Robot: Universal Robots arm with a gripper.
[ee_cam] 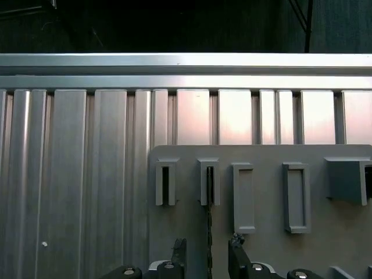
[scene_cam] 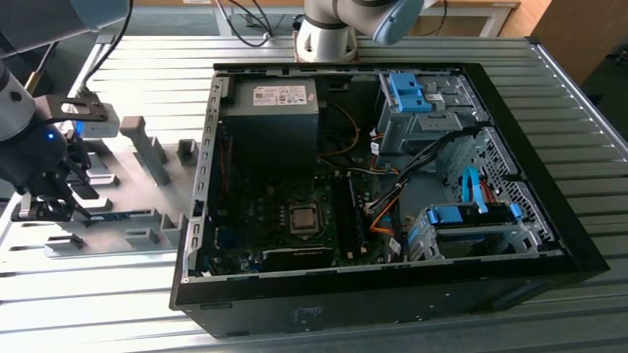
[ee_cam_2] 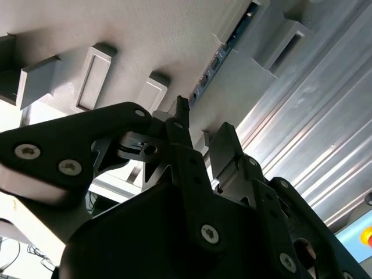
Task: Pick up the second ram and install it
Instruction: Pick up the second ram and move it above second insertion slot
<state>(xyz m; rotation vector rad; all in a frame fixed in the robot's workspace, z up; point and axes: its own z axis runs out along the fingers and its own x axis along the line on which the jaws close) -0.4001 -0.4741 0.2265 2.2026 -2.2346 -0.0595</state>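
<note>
While the gripper [ee_cam: 207,251] sits open astride the second ram [ee_cam: 208,212], holding nothing, we judge an off-centre close could cock it in the grey fixture [ee_cam: 325,244].

Lying on the table [scene_cam: 147,51] beside the computer case [scene_cam: 393,301], toward the exterior view's left, and holding the second ram [ee_cam: 208,226] edgewise: fixture plate [scene_cam: 123,195].

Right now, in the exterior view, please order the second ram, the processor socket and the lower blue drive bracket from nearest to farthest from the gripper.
1. second ram, beside the gripper, on the exterior view's left.
2. processor socket, in the middle of the open case.
3. lower blue drive bracket, toward the exterior view's right.
</note>
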